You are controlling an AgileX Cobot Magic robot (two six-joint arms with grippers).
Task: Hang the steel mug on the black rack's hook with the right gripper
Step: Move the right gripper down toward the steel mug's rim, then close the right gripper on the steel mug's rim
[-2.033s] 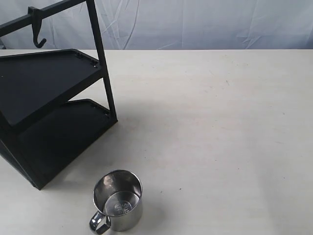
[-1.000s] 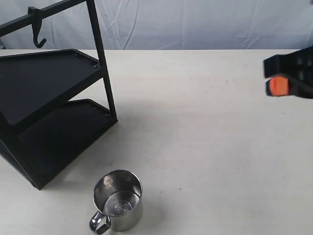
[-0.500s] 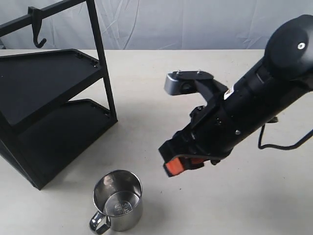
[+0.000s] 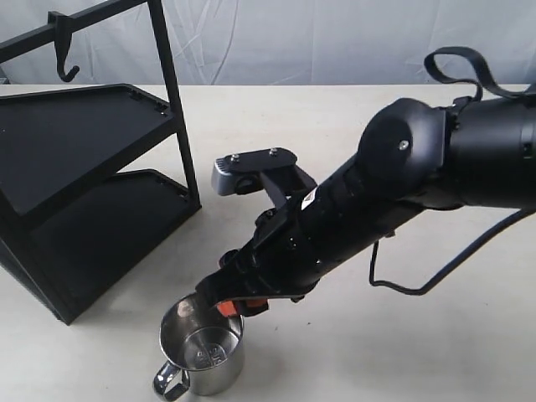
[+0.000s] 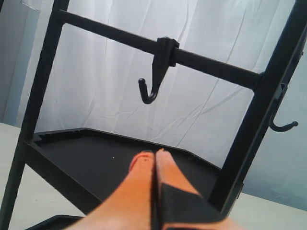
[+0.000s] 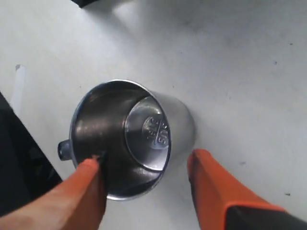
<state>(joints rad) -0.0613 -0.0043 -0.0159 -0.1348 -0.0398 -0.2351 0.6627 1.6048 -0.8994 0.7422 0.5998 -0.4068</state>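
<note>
The table (image 4: pixel 435 335) has a smooth pale top, with the black rack (image 4: pixel 79 180) standing at its left side, both shelves bare as far as can be seen. The right arm (image 4: pixel 402 193) is stretched diagonally from the right edge down toward the near left of the table. The steel mug (image 4: pixel 202 352) is seen upright on the table just in front of the rack's lower corner, mouth up, its handle (image 4: pixel 171 382) turned toward the near edge. The right gripper (image 6: pixel 146 179) is held half open above the mug's rim; in the right wrist view one orange finger (image 6: pixel 88 184) is placed over the rim on the handle side, the other (image 6: pixel 208 184) outside the wall, with nothing yet clasped. The left gripper (image 5: pixel 154 165) is pressed closed on nothing, pointed at the rack. The hook (image 4: pixel 64 52) is noted on the rack's top bar, far left and well apart from the mug. The step in hand is judged to be the approach for the grasp. A short descent and a closing onto the wall are called for next, with the handle left free for hanging.
</note>
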